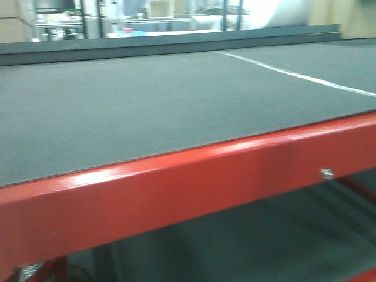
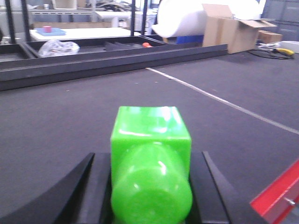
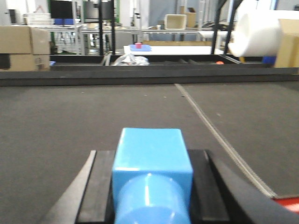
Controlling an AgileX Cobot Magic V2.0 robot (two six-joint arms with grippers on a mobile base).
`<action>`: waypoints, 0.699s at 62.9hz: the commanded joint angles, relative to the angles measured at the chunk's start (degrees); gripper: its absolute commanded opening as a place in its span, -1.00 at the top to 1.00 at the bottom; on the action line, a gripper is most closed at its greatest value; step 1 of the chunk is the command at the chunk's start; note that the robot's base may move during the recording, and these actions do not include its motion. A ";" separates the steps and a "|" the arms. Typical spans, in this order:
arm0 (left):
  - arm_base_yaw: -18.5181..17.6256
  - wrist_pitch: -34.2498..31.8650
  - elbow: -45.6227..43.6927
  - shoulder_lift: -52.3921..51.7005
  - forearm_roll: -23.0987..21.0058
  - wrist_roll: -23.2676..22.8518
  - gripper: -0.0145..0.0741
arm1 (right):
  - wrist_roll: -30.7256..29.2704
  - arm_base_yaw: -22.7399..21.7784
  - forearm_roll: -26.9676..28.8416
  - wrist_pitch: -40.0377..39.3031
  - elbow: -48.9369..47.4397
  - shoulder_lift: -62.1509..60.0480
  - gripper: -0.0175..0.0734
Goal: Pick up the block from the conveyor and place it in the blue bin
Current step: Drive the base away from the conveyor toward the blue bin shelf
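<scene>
From my left wrist I see a big white roll of foam sheet (image 2: pixel 180 18) with an open brown cardboard box (image 2: pixel 229 28) just beside it. A crumpled clear plastic bag (image 2: pixel 58 47) lies in a long black trough (image 2: pixel 107 49). From my right wrist, stacked brown cardboard boxes (image 3: pixel 23 46) stand far left.

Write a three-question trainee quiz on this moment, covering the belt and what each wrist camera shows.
1. True or false: the front view shows a block lying on the conveyor.
2. Choose: the piece between the fingers of the left tool is A red, B green, C blue.
3. Fill in: the piece between the fingers of the right tool is coloured ____.
Key: 1 false; 2 B; 3 blue.
</scene>
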 commanded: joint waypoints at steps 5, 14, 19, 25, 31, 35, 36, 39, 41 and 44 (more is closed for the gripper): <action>-0.38 -0.81 -0.06 -0.28 -0.48 0.03 0.92 | -0.26 0.19 0.07 -1.46 0.19 -0.30 0.97; -0.38 -0.81 -0.06 -0.28 -0.48 0.03 0.92 | -0.26 0.19 0.07 -1.46 0.19 -0.30 0.97; -0.38 -0.81 -0.06 -0.28 -0.48 0.03 0.92 | -0.26 0.19 0.07 -1.46 0.19 -0.30 0.97; -0.38 -0.81 -0.06 -0.28 -0.48 0.03 0.92 | -0.26 0.19 0.07 -1.46 0.19 -0.30 0.97; -0.38 -0.81 -0.06 -0.28 -0.48 0.03 0.92 | -0.26 0.19 0.07 -1.46 0.19 -0.30 0.97; -0.38 -0.81 -0.06 -0.28 -0.48 0.03 0.92 | -0.26 0.19 0.07 -1.46 0.19 -0.30 0.97; -0.38 -0.81 -0.06 -0.28 -0.48 0.03 0.92 | -0.26 0.19 0.07 -1.46 0.19 -0.30 0.97; -0.38 -0.81 -0.06 -0.28 -0.48 0.03 0.92 | -0.26 0.19 0.07 -1.46 0.19 -0.30 0.97; -0.38 -0.81 -0.06 -0.28 -0.48 0.03 0.92 | -0.26 0.19 0.07 -1.46 0.19 -0.30 0.97; -0.38 -0.81 -0.06 -0.28 -0.48 0.03 0.92 | -0.26 0.19 0.07 -1.46 0.19 -0.30 0.97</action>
